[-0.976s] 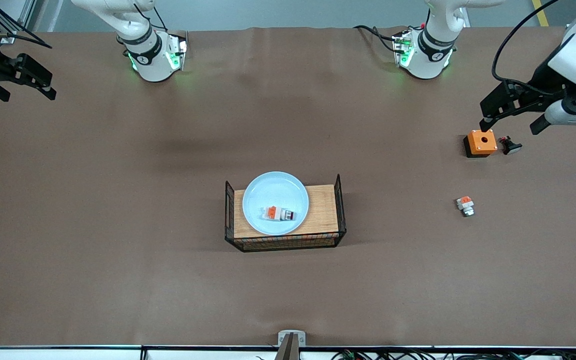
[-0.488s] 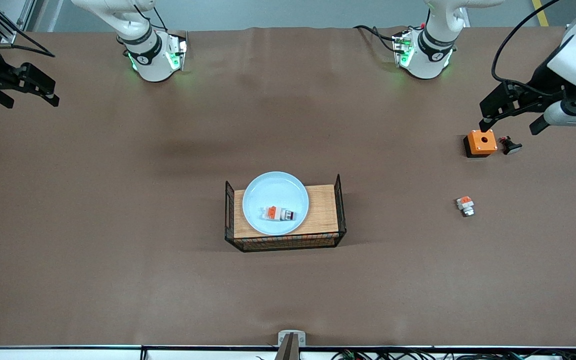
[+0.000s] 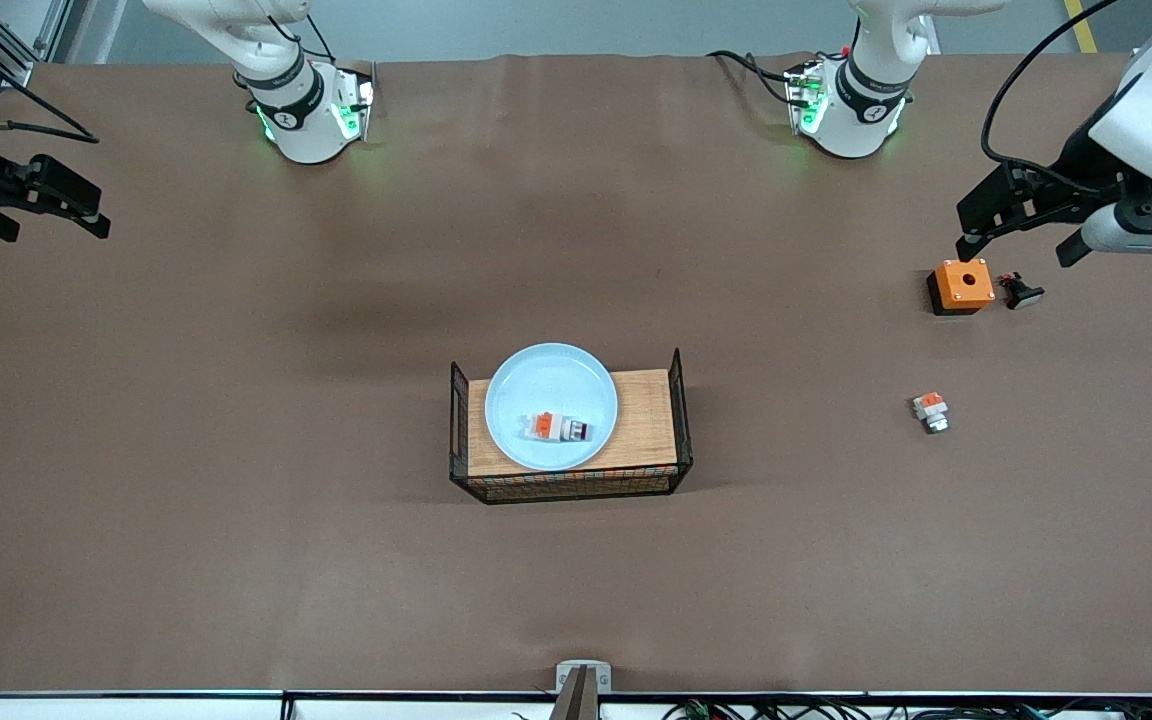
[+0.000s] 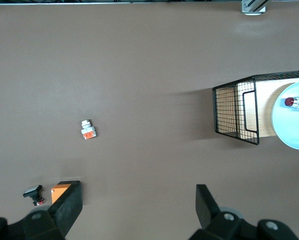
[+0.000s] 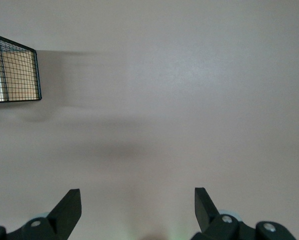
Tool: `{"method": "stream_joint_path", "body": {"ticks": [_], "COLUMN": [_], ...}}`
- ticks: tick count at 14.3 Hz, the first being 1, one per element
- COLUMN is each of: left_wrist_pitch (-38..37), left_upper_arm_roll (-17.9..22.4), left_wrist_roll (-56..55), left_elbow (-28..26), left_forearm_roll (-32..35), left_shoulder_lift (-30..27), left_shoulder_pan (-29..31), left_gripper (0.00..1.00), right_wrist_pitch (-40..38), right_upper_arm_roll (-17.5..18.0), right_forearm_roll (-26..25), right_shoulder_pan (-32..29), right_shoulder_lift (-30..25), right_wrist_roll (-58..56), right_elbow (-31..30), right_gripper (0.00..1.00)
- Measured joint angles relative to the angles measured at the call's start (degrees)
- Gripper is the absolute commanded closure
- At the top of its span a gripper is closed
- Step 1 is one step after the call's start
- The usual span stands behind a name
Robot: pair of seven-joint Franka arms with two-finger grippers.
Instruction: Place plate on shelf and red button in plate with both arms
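Front view: a brown table (image 3: 236, 450) fills the scene, with the two robot bases along its edge farthest from the camera. Near the middle of the table sits a wooden tray (image 3: 651, 425) with black wire mesh at both ends. The plate (image 3: 536, 385), round and pale blue, rests on the tray at the end toward the right arm. The red button (image 3: 558, 428) lies on its side in the plate, near the middle, slightly toward the camera. Toward the left arm's end of the table stands an orange box (image 3: 961, 285) with a hole in its top, and a small black part (image 3: 1019, 291) lies just beside it. A white-and-orange block (image 3: 930, 411) lies nearer the camera than the box. The left gripper (image 3: 1021, 235) hangs empty above the box with its fingers spread wide. The right gripper (image 3: 46, 210) hangs empty over the table edge at the right arm's end, fingers also spread.

Left wrist view: the left gripper's fingers (image 4: 69, 205) stand wide apart over bare table. The orange box (image 4: 61, 192), black part (image 4: 32, 192) and white-and-orange block (image 4: 88, 130) are visible, as is the mesh end of the tray (image 4: 237, 112), with the plate (image 4: 294, 127) and the button's red cap (image 4: 289, 102).

Right wrist view: the right gripper's fingers (image 5: 69, 207) are spread apart over bare table, and a mesh end of the tray (image 5: 14, 75) shows.
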Motion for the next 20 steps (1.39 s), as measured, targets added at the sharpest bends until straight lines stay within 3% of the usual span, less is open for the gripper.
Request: {"method": "stream_joint_path", "body": {"ticks": [9,20], "left_wrist_pitch": [-0.65,-0.67], "left_upper_arm_roll": [-0.54,-0.54], "left_wrist_roll": [0.0,0.0], "left_elbow": [-0.1,-0.1], "left_forearm_roll": [0.0,0.0], "left_shoulder_lift": [0.27,0.31], "left_shoulder_pan": [-0.04,-0.04], "left_gripper": [0.0,0.0], "right_wrist_pitch": [-1.02,-0.5], "right_upper_arm_roll": [-0.05,0.1], "right_forearm_roll": [0.01,0.04], "right_shoulder_pan": [-0.01,0.14], "right_shoulder_lift": [4.54,4.81], "right_wrist_roll": [0.0,-0.01], "right_elbow": [4.14,4.6], "right_gripper": [0.0,0.0]}}
